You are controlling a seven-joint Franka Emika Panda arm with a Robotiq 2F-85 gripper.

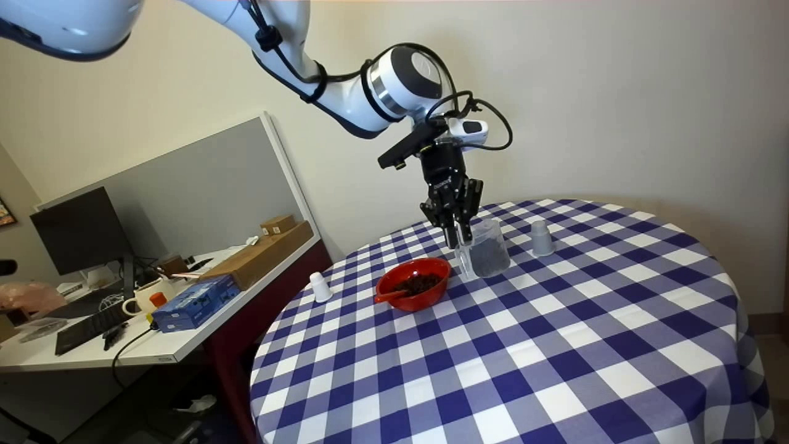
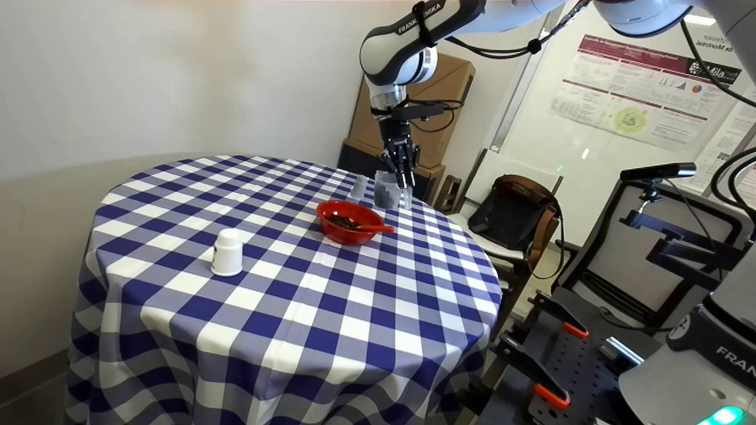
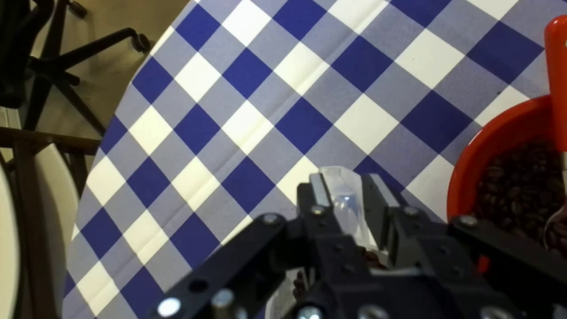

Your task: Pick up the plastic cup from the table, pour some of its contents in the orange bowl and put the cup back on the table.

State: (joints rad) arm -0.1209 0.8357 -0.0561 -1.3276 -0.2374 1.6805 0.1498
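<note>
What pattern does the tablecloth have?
The tablecloth is checkered in dark blue, white and greyish blue; the wrist view shows it best.

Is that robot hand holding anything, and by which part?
The gripper has its fingers on either side of the handle of the clear plastic cup; they grip it.

The clear, handled plastic cup (image 1: 489, 251) looks upright and holds dark brown beans (image 3: 371, 258) — whether it touches the round table (image 1: 555, 370), spread with blue-and-white checks, cannot be told. Just beside it the bright red-orange bowl (image 1: 425, 301) sits upright on the table — its bottom covered with dark beans.
</note>
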